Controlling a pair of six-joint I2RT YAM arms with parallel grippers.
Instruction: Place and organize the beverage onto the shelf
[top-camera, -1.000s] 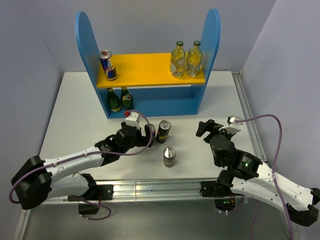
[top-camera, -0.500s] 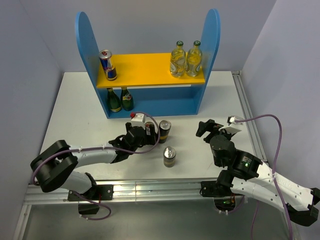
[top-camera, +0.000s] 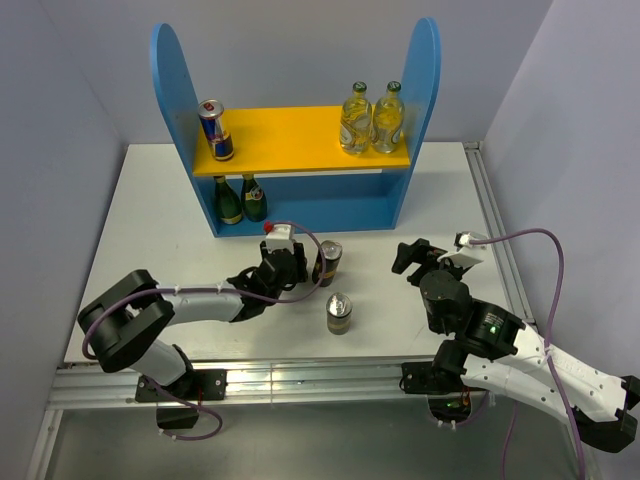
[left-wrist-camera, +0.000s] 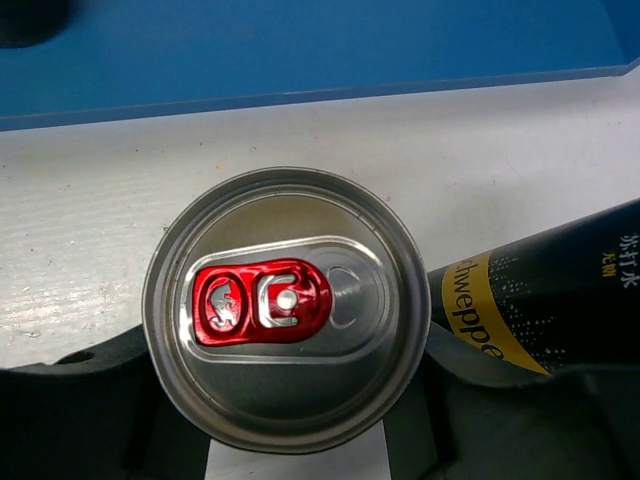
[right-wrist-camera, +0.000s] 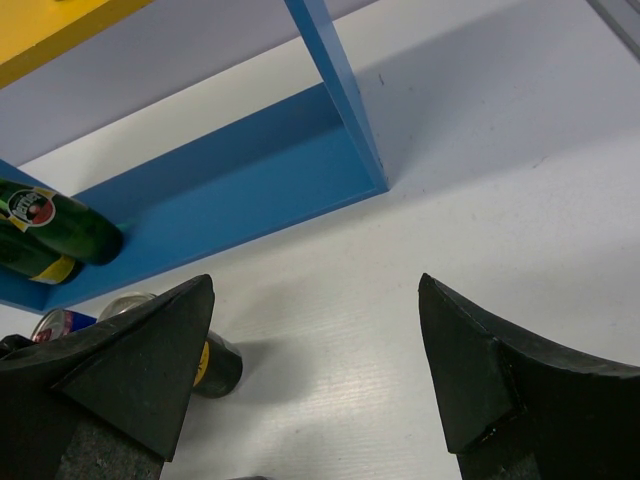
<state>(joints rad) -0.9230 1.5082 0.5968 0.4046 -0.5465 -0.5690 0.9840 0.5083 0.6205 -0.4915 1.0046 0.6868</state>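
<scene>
The shelf (top-camera: 425, 90) stands at the back, blue with a yellow upper board. On that board are one blue-and-silver can (top-camera: 215, 130) at the left and two clear bottles (top-camera: 355, 118) (top-camera: 388, 116) at the right. My left gripper (top-camera: 303, 266) is low on the table in front of the shelf. It is shut on a second blue-and-silver can (left-wrist-camera: 285, 310), whose silver lid with a red tab fills the left wrist view. A black-and-gold can (top-camera: 329, 262) (left-wrist-camera: 540, 300) stands right beside it. Another black-and-gold can (top-camera: 340, 313) stands nearer. My right gripper (top-camera: 410, 255) (right-wrist-camera: 315, 330) is open and holds nothing.
Two green bottles (top-camera: 229, 201) (top-camera: 254, 199) stand at the left of the shelf's blue lower level (right-wrist-camera: 250, 170). The white table (top-camera: 150, 220) ends in a metal rail at the near edge. Grey walls close in both sides.
My left arm reached right toward the cans, and its jaws went from wide open to closed round the blue-and-silver can. The right arm has not moved.
</scene>
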